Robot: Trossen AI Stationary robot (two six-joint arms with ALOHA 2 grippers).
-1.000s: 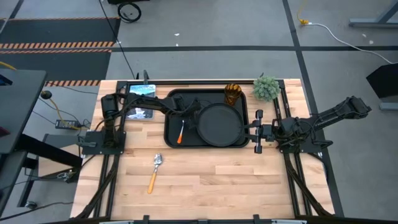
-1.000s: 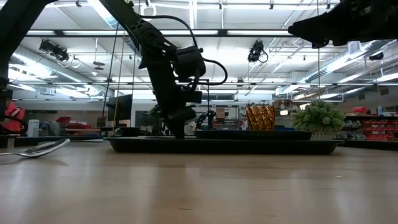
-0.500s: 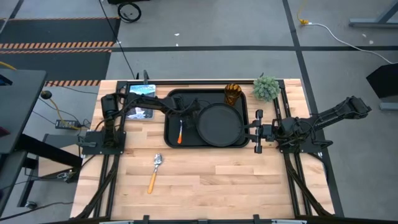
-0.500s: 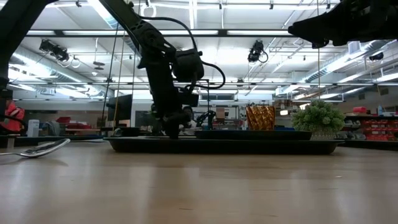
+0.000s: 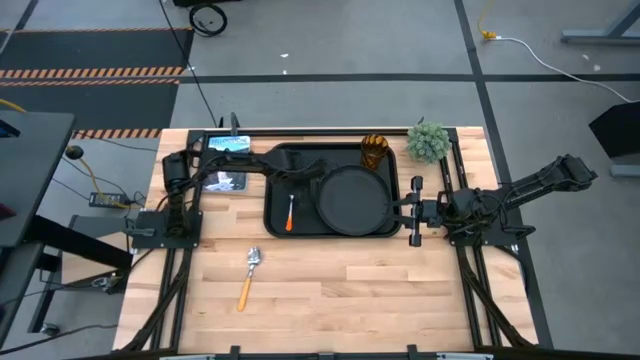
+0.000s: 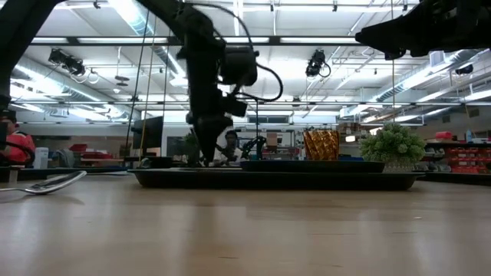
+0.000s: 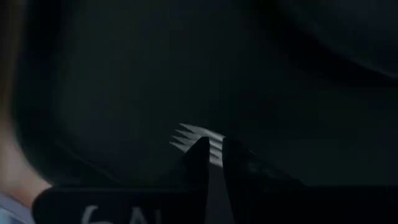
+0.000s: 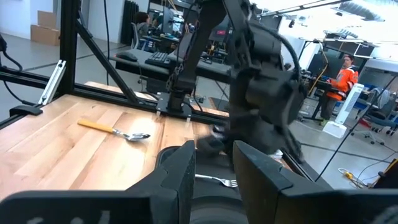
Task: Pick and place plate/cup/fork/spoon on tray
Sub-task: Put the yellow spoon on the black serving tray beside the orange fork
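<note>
A: The spoon (image 5: 249,274) lies off the tray (image 5: 275,216), out on the bare wood near the table's front edge. The plate (image 5: 352,198), the fork (image 5: 290,212) and the cup (image 5: 373,150) sit inside the tray.

B: What does the left gripper (image 5: 300,178) hold?

A: Nothing, as far as the pictures show. It hangs over the tray's left part, above the fork, its fingers (image 7: 199,157) only a narrow gap apart. The right gripper (image 5: 414,211) waits at the tray's right edge, fingers apart and empty.

B: Where is the risk, then?

A: Probably in the spoon. It lies flat on the wood, so narrow fingers could slide over the thin handle or push it away. Setting it down, the arm could knock the fork, or clip the plate's rim just beside it.

B: Do the views differ much?

A: They do. The high view alone gives the whole layout, including the plant (image 5: 428,140) beside the cup. The low view shows the left gripper clear above the tray, which cannot be read from overhead. The left wrist view shows the fork's prongs just past the fingertips. The right wrist view catches spoon and fork together across the table.
</note>
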